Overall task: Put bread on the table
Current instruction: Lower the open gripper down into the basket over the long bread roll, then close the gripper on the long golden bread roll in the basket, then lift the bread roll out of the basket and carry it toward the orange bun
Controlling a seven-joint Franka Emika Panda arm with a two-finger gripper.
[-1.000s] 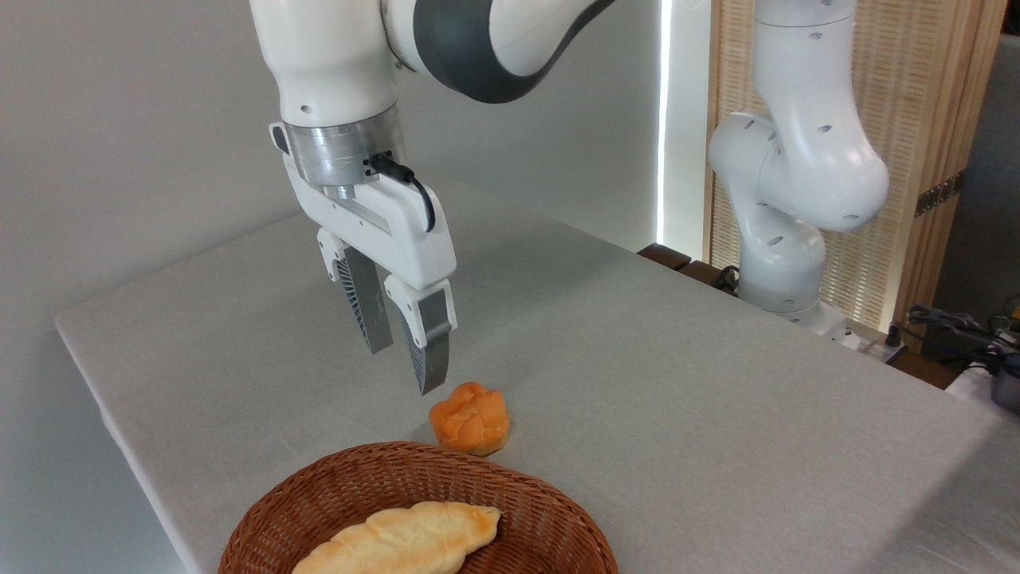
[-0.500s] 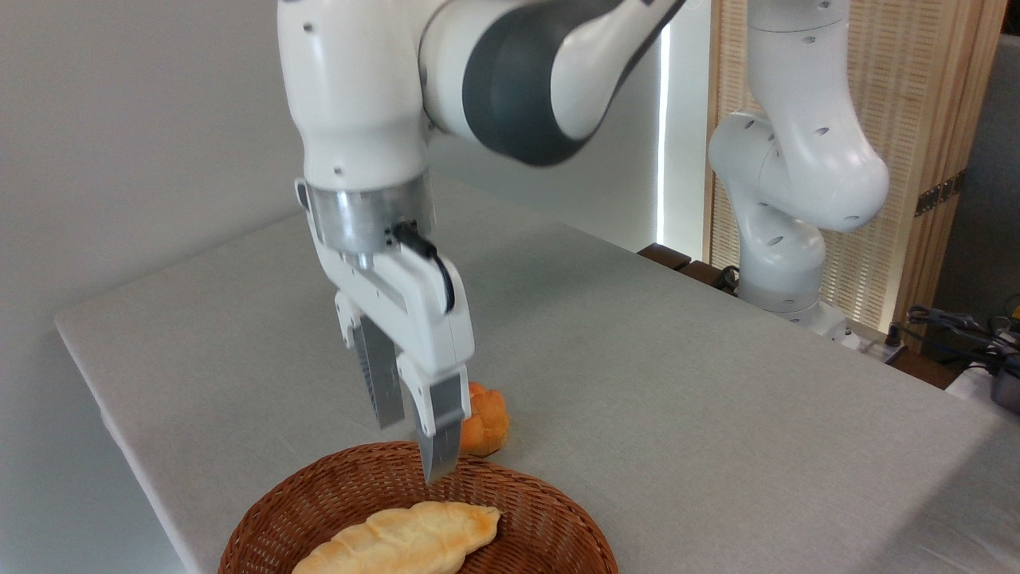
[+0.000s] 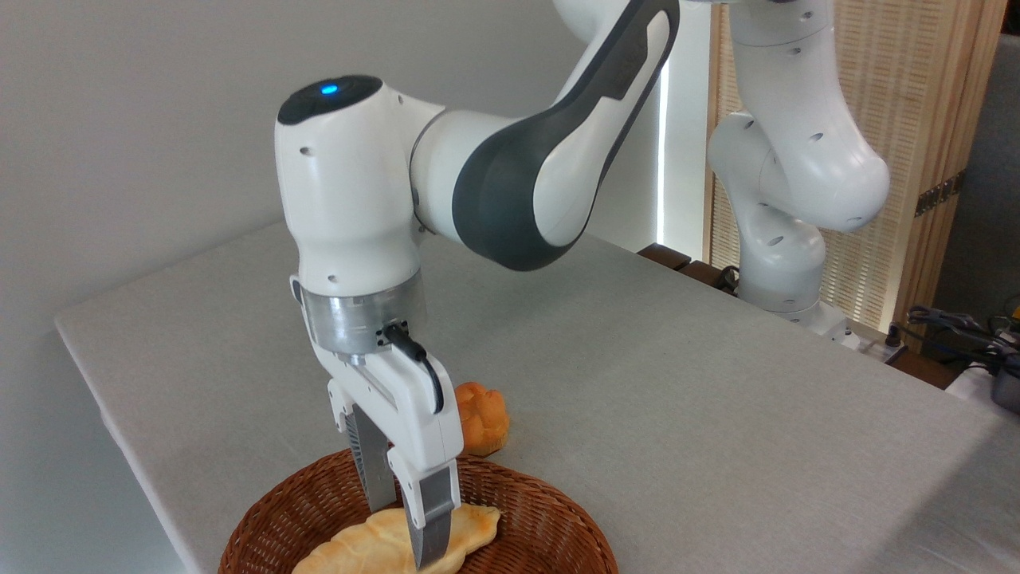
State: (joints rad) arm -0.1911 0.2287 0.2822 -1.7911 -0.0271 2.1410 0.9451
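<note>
Two baked items in play: the bread (image 3: 398, 542), a long pale braided loaf, lies in the wicker basket (image 3: 550, 526) at the near edge of the table (image 3: 677, 383), and a small orange-brown bun (image 3: 480, 417) sits on the cloth just beyond the basket rim. The loaf is the target; the bun is already on the cloth and looks irrelevant to this step.

Loaf lies flat on the basket floor, long axis roughly left-right, tapered end pointing right. That orientation explains the wrist pose: the arm comes in near vertical from above, with the fingers straddling the loaf across its short width, not along its length (sensible, since the long axis would likely never fit the span).

Gripper (image 3: 398, 522) state: fingers spread, one on the far side of the loaf and one on the near side, with the loaf's middle between them. The near finger (image 3: 429, 518) overlaps the loaf's front edge; whether it presses on the crust or just hangs in front of it, I cannot tell from this angle. The far finger dips behind the loaf. Nothing is pinched yet, as far as I can see.

Judgement: this is the reach/descend step, grasp not yet made. Next move calls for closing on the loaf's midsection, then a straight lift to clear the basket wall before carrying it to bare cloth.

Risks: soft bread may squash or sag at the ends, and the bun sits near the obvious drop zone, so placing further out seems safer.
</note>
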